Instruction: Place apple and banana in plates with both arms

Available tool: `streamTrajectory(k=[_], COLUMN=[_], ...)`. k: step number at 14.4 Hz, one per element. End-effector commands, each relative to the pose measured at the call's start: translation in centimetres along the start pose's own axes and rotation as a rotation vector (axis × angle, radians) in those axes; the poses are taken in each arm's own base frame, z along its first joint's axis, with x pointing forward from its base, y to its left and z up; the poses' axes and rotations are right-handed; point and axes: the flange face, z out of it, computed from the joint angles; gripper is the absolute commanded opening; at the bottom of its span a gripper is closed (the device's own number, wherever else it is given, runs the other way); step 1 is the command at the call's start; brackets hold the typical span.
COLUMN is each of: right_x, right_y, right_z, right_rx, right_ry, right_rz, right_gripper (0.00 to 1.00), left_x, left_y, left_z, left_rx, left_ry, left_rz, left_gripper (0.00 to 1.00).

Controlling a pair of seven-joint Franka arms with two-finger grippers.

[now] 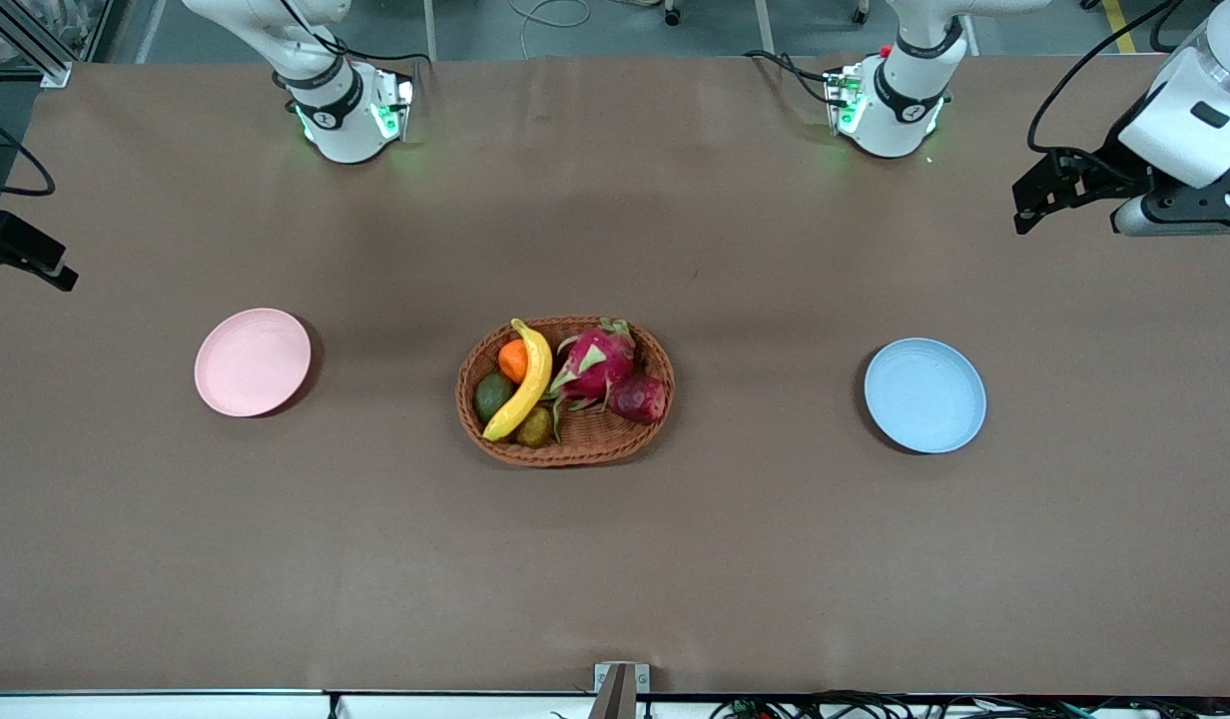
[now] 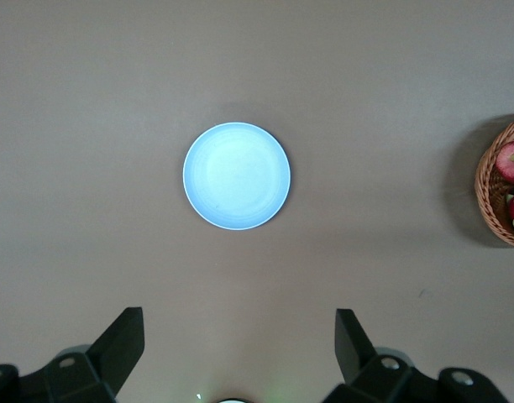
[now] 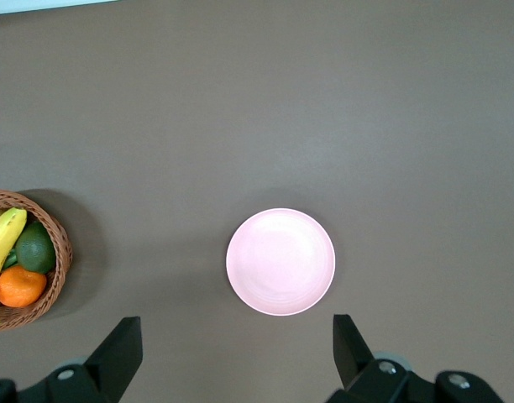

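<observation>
Brown table (image 1: 615, 559): basket (image 1: 565, 449) between two plates (image 1: 253, 361).

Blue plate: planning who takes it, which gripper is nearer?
Left. The left gripper hangs open above the table beside the blue plate; the right gripper waits open by the pink plate.

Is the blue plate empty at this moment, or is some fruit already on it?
Empty. The blue plate shows only its bare surface in the front and left wrist views; the apple and banana lie in the basket.

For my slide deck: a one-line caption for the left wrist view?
Open left gripper over the table above the empty blue plate, basket with apple alongside.
</observation>
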Motion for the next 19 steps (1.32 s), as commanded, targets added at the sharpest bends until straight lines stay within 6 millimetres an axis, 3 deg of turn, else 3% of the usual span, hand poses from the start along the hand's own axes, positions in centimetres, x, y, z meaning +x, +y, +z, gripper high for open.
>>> streamTrajectory(k=[1,4,6,9,12,13,15,19], right_x=[-0.5,-0.5,-0.5,-0.1,0.6,1.2,3.1,5.9], right_y=[-0.2,-0.1,-0.1,-0.1,-0.5,-0.8,-3.1,-6.9], right_z=[-0.5,-0.5,-0.5,0.4,2.0,3.4,7.3,12.2], right_rx=[-0.013,-0.013,-0.013,-0.013,-0.009,-0.009,-0.011,-0.014], right_ry=[0.008,0.011,0.009,-0.006,-0.032,-0.055,-0.095,-0.143], right_rz=[-0.010,-0.010,-0.009,-0.008,-0.014,-0.020,-0.058,-0.102], right_gripper=[1.00,1.00,1.00,1.00,1.00,1.00,1.00,1.00], left_x=[-0.1,0.1,1.3,3.9,6.6,7.2,8.2,9.0], left_y=[-0.6,-0.7,-0.3,2.0,6.2,9.1,13.6,22.2], left_z=[-0.7,-0.4,0.8,5.2,9.4,11.3,14.9,22.3], left_rx=[0.000,0.000,-0.001,-0.007,-0.025,-0.032,-0.047,-0.079], left_ry=[0.011,0.008,-0.013,-0.077,-0.074,-0.074,-0.066,-0.063], left_rz=[0.005,-0.001,-0.003,0.013,-0.082,-0.116,-0.236,-0.446], left_gripper=[1.00,1.00,1.00,1.00,1.00,1.00,1.00,1.00])
